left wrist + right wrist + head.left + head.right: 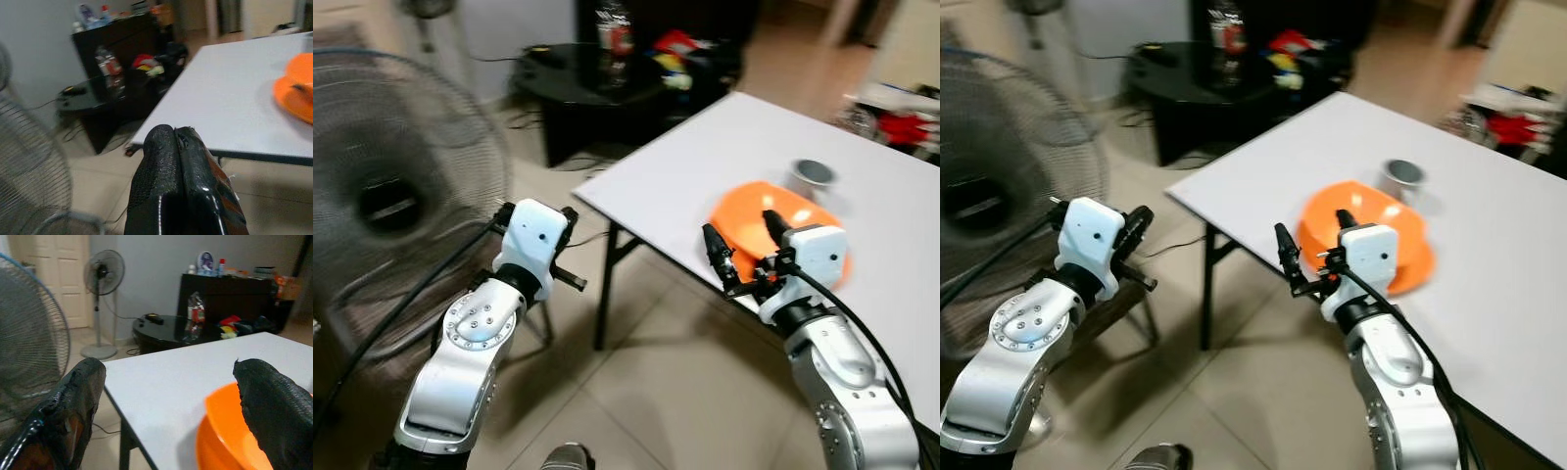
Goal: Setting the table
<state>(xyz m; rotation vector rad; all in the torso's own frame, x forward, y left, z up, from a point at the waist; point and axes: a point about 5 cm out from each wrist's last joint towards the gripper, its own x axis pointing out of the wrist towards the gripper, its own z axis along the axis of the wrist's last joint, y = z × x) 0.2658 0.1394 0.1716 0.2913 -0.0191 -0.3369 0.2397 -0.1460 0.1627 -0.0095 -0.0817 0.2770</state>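
Note:
An orange bowl [756,220] sits near the front edge of the white table [705,157], with a small grey cup [814,176] just behind it. My right gripper [744,245] is open at the table's edge: one finger hangs in front of the table, the other lies over the bowl's rim. In the right wrist view the orange bowl [225,440] shows between the two black fingers [73,411]. My left gripper [570,247] is shut with nothing in it, held over the floor to the left of the table, its fingers [176,186] pressed together.
A large standing fan [391,206] is close on the left. Behind the table's corner a low black table [578,83] holds a bottle and colourful clutter. Another fan [102,271] stands by the far wall. Cables run across the tiled floor [685,392].

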